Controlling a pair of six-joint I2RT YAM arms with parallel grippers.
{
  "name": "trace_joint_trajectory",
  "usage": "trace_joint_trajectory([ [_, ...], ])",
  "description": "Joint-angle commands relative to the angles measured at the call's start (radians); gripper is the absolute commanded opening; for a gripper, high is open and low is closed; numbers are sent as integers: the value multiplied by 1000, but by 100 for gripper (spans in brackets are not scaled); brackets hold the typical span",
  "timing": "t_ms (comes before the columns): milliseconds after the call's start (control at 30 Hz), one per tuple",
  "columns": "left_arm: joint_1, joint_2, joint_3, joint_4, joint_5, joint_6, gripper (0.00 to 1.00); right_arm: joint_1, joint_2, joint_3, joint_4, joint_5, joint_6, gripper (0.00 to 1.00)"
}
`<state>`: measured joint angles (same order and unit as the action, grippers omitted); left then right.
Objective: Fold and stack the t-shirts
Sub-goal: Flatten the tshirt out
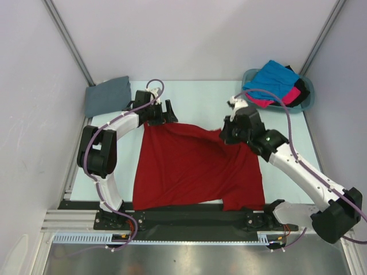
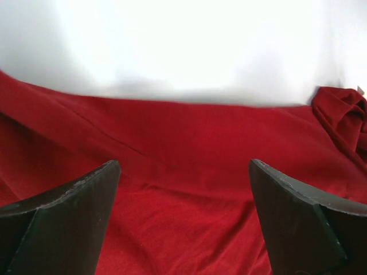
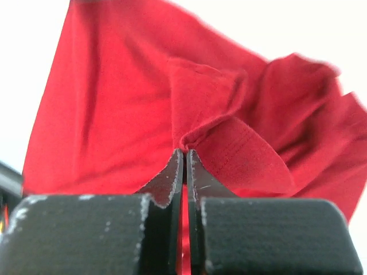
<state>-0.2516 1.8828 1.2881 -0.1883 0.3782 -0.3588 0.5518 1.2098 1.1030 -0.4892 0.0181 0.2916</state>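
Both far corners of the deep red t-shirt (image 1: 195, 166) are covered: right hand (image 3: 184, 156) clamped on the right one, left hand (image 2: 183, 166) spread wide just above the left.

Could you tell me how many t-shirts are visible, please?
5: a deep red cloth t-shirt spread mid-table, a slate grey one folded far left, and bright blue, hot pink and black ones heaped in the teal plastic basket; others may be hidden.
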Motion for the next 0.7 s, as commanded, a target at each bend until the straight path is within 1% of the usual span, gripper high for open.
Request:
trace_joint_trajectory([
  [0, -9, -63, -15, 35, 22, -9, 100, 92, -12, -113, -175, -70, 81, 2],
  [33, -9, -62, -16, 36, 22, -9, 100, 120, -16, -138, -186, -70, 104, 2],
  [67, -9, -63, -21, 38, 22, -9, 100, 152, -22, -169, -190, -73, 154, 11],
  [100, -11, -63, -24, 42, 22, -9, 100, 205, -29, -198, -187, -73, 181, 16],
  [133, -11, -63, -30, 47, 22, -11, 100, 233, -45, -250, -180, -72, 210, 21],
  [167, -11, -62, -30, 46, 22, -9, 100, 253, -53, -265, -178, -67, 256, 31],
  [200, -11, -59, -30, 44, 22, -9, 100, 285, -64, -278, -183, -20, 279, 39],
  [267, -11, -54, -27, 44, 22, -11, 100, 303, -95, -267, -219, 96, 319, 50],
  [300, -11, -54, -26, 46, 22, -9, 100, 304, -105, -255, -241, 212, 317, 52],
  [333, -9, -51, -23, 47, 22, -12, 100, 300, -121, -235, -258, 289, 320, 59],
  [367, -11, -50, -19, 46, 24, -12, 100, 295, -125, -194, -259, 356, 299, 61],
  [400, -11, -47, -15, 44, 27, -12, 100, 262, -124, -175, -247, 441, 282, 61],
  [433, -9, -44, -7, 43, 28, -14, 100, 223, -116, -157, -235, 465, 259, 61],
  [467, -11, -40, -1, 43, 28, -14, 100, 188, -95, -135, -169, 473, 236, 61],
  [500, -11, -40, 0, 39, 28, -15, 100, 147, -73, -129, -134, 418, 178, 61],
  [533, -11, -39, 4, 39, 30, -16, 100, 43, -50, -117, -111, 377, 164, 59],
  [567, -11, -39, 5, 38, 31, -14, 100, 8, 9, -109, -57, 346, 153, 58],
  [600, -11, -39, 4, 36, 31, -14, 100, -22, 42, -94, -39, 303, 133, 56],
  [667, -11, -40, 4, 35, 28, -12, 100, -75, 107, -80, 16, 287, 121, 55],
])
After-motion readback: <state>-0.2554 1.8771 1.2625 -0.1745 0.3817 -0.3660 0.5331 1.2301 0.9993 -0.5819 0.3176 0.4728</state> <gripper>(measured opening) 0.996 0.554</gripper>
